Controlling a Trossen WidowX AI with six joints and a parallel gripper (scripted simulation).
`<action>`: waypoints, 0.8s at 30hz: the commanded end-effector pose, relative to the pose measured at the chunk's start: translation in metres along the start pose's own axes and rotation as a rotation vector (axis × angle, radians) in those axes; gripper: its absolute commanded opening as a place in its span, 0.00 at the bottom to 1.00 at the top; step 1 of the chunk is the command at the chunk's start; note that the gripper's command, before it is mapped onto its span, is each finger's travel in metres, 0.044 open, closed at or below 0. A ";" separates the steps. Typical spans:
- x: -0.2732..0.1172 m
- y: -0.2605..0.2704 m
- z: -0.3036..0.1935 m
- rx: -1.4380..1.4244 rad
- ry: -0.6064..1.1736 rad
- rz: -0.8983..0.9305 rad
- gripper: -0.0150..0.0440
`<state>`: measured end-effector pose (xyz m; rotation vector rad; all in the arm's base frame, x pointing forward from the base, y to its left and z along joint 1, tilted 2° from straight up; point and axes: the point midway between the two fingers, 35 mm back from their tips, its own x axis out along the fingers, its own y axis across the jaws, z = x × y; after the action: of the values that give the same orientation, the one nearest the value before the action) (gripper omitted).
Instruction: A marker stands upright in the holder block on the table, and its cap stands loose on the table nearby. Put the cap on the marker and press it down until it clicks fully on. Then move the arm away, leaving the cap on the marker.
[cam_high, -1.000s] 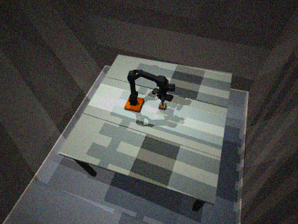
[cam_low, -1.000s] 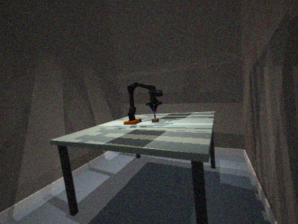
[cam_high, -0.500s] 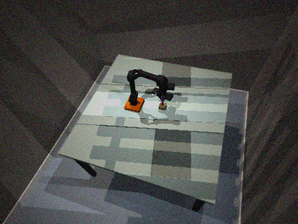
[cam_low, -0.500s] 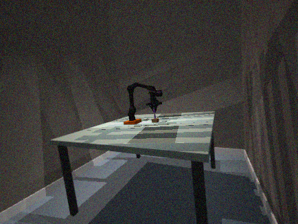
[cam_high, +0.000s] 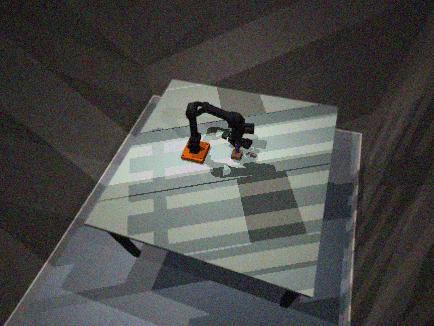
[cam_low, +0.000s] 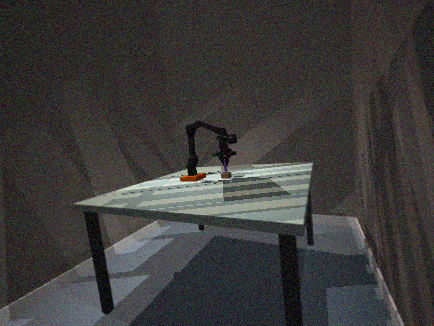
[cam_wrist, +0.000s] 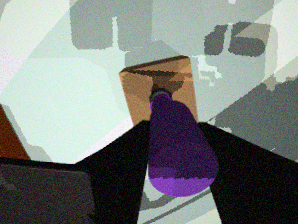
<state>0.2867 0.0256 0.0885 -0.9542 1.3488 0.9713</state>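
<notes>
Clearly, misalignment was the main risk: the tool (cam_high: 239, 144) (cam_low: 224, 155) (cam_wrist: 173, 128) was clamped on the purple cap (cam_wrist: 180, 145), which stood over the marker (cam_wrist: 161, 95) in the wrist view, the marker's dark upper end just showing past it. Whether the two touched could not be told. If the cap's mouth sat off the tip, pressing could have caught its rim and tipped the marker or shoved the tan holder block (cam_high: 236, 158) (cam_low: 226, 175) (cam_wrist: 135, 95) along the counter (cam_high: 200, 210) (cam_low: 200, 205). A weak grip might have let the cap slide up between the fingers, leaving it short of the click; opening too early would have done the same. The count came to one arm, one cap, one marker, one block, one counter and one orange base plate (cam_high: 188, 157) (cam_low: 186, 178).
</notes>
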 end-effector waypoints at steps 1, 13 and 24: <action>0.010 0.002 0.000 0.006 0.002 0.012 0.25; 0.029 0.004 -0.001 0.006 0.002 0.012 0.25; 0.043 0.004 0.001 0.006 0.001 0.012 0.25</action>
<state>0.2859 0.0279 0.0694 -0.9575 1.3179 0.9547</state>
